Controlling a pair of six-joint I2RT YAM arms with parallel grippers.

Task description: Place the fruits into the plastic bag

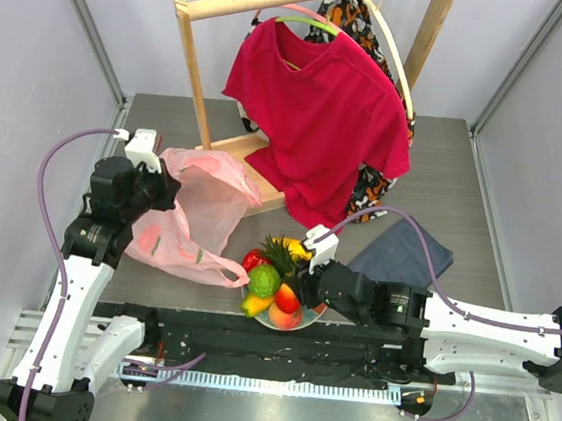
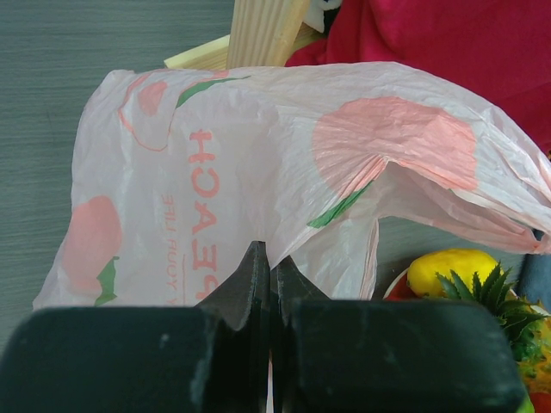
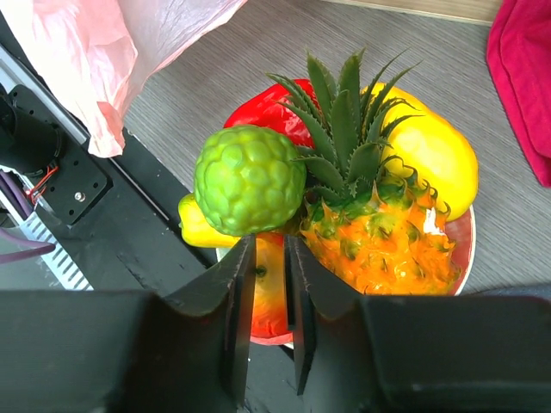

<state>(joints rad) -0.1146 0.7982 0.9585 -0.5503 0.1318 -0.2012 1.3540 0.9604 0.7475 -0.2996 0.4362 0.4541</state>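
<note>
Right wrist view: picking step. Right hand [image 3: 269, 245], jaws a slit apart, over orange-red fruit [image 3: 269, 301] on plate [image 3: 461, 249]; grip impossible to tell. Left hand [image 2: 269, 258] pinched tight on plastic bag [image 2: 258, 155] nearby. Next: secure, carry to bag.

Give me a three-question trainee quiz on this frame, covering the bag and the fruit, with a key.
1. Short answer: what colour is the T-shirt hanging at the front of the wooden rack?
2. True or false: nothing is gripping the plastic bag.
3. Where are the fruits? A, inside the bag; B, piled on the plate; C, hung on the rack.
Key: 1, red. 2, false: the left gripper is shut on the bag. 3, B.
</note>
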